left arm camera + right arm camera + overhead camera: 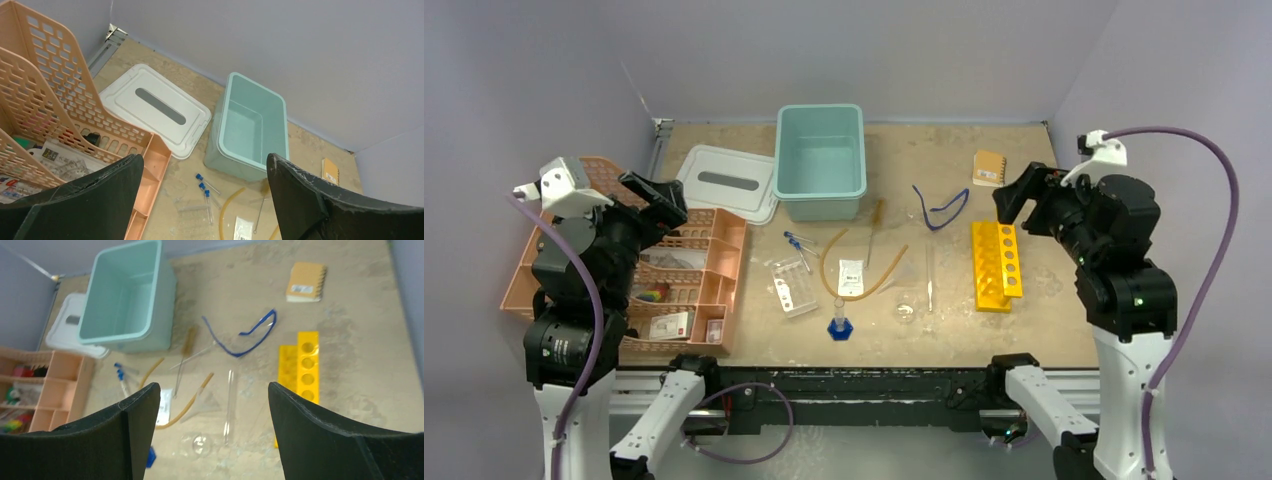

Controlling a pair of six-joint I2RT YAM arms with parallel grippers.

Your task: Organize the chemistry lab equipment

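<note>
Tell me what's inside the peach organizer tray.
Printed packets and small colourful bits lie in compartments of the peach tray. The left arm covers several others, so their contents cannot be seen.

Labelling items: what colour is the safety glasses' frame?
Blue; the safety glasses show best from the right wrist.

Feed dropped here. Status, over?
Both jaws open, empty. Safety glasses, amber tubing, blue-capped tubes loose on table. Teal bin empty, lid off. Nothing blocking.

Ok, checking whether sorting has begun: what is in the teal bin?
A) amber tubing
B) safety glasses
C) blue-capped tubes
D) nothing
D: the floor of the teal bin is bare, while the blue-framed safety glasses, amber rubber tubing and blue-capped tubes lie out on the table.
</note>
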